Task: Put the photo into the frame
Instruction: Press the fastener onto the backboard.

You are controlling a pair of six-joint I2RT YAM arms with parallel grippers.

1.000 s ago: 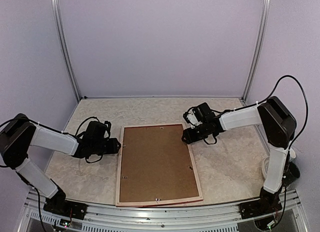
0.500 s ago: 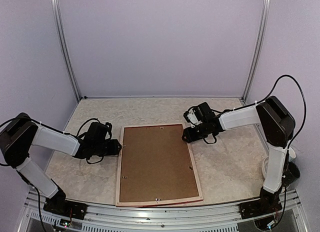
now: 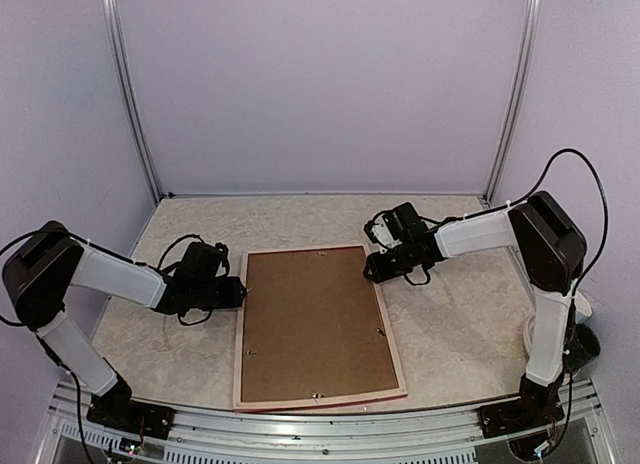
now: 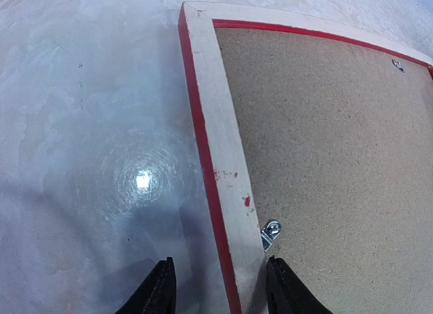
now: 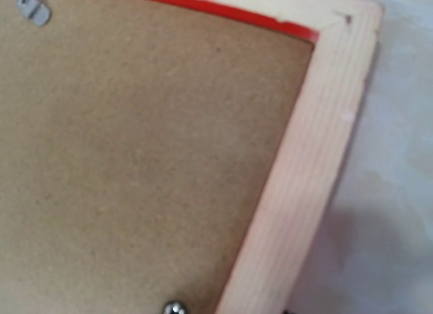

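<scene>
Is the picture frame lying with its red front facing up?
No, the frame lies face down, showing its pale wood back and the brown backing board.

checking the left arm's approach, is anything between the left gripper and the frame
Nothing visible does. The left gripper is at the frame's left rail, jaws apart: one finger over the table, the other over the rail's inner edge beside a metal tab. No other object lies between them.

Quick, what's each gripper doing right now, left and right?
Left gripper: open, one finger on either side of the frame's left rail, not clamped.
Right gripper: at the frame's far right corner; open or closed cannot be told.
</scene>
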